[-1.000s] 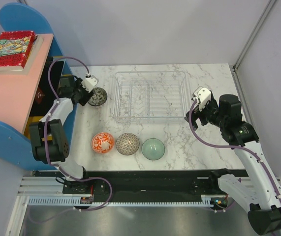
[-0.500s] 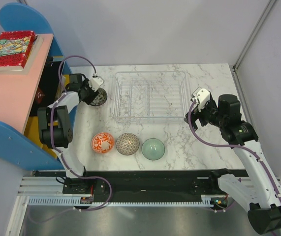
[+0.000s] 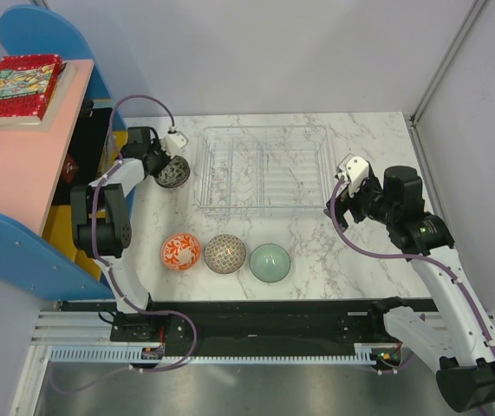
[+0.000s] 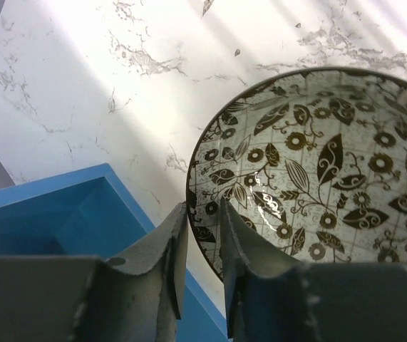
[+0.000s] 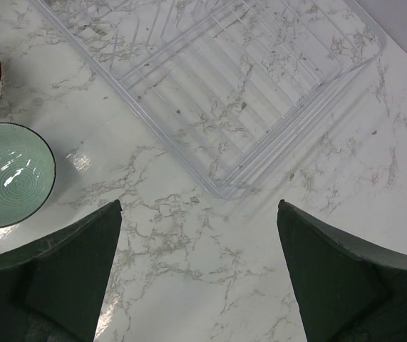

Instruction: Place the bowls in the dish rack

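Grasp step: the left end effector (image 4: 202, 214) pinched the rim of the dark-floral bowl (image 4: 317, 192) just left of the dish rack (image 3: 264, 130), while the right end effector (image 5: 196, 214) stood wide; the likely next move was lifting the bowl over the rack wall.

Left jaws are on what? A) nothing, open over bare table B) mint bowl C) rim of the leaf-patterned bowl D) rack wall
C: in the left wrist view the left jaws pinch the leaf-patterned bowl at its rim, one inside, one outside.

White arm links (image 3: 442, 277), black joints (image 3: 403, 186), looping purple cables (image 3: 140, 98), white wrist housings (image 3: 352, 165), dark grey tapered fingers (image 4: 157, 249)
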